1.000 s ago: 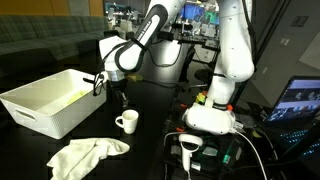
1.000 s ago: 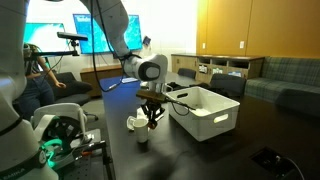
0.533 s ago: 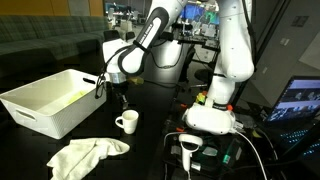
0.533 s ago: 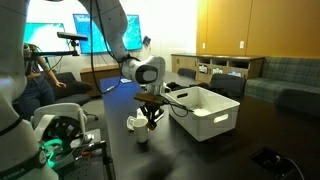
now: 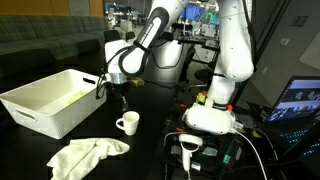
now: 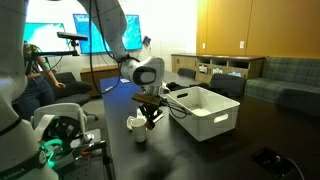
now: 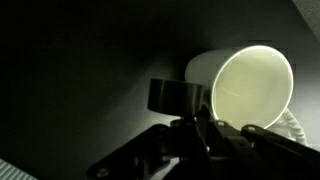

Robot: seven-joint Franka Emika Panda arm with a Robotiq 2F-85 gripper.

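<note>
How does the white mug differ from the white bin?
The white mug is small and round with a side handle; the white bin is far larger and rectangular. The mug stands close by the gripper; the bin stands farther off. The mug looks empty in the wrist view; the bin shows something yellowish inside. Both are white, upright and open-topped.

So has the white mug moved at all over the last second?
Yes, slightly. In the exterior views the white mug has shifted a little away from the white bin beside it.
</note>
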